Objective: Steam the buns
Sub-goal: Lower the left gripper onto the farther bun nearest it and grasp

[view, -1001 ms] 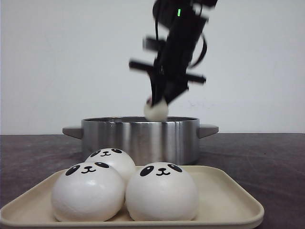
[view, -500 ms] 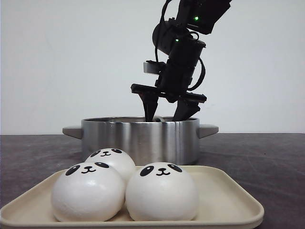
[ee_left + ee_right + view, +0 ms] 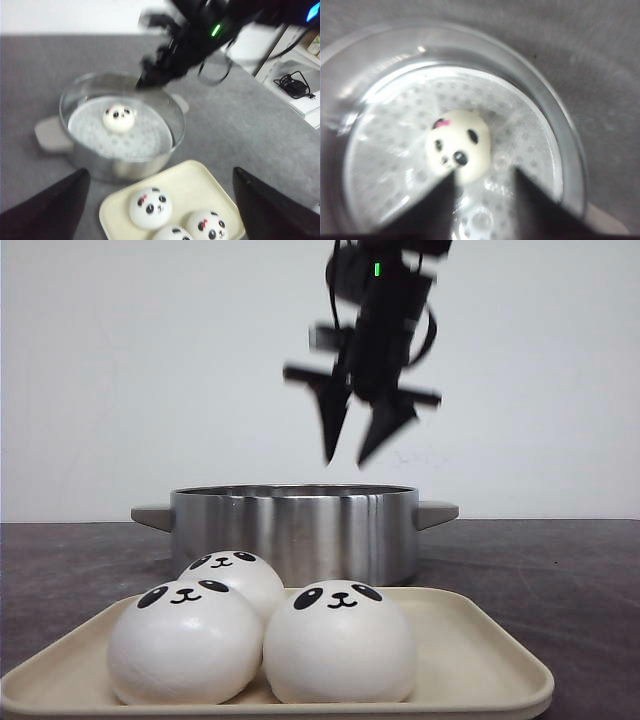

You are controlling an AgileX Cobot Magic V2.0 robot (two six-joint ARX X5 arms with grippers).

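Note:
Three white panda-face buns (image 3: 340, 640) sit on a cream tray (image 3: 480, 660) at the front; they also show in the left wrist view (image 3: 150, 207). A fourth bun (image 3: 119, 117) lies on the perforated steamer plate inside the steel pot (image 3: 295, 525); it also shows in the right wrist view (image 3: 458, 144). My right gripper (image 3: 348, 458) is open and empty, above the pot's rim. My left gripper (image 3: 160, 200) is open and empty, high above the tray.
The pot has two grey side handles (image 3: 150, 515). The dark table (image 3: 560, 570) runs to a white wall behind. In the left wrist view a shelf with a black cable (image 3: 295, 82) stands off the table's side.
My right gripper lowered a bun into the pot, opened and let it go, then rose open above the rim. The tray buns have not moved.

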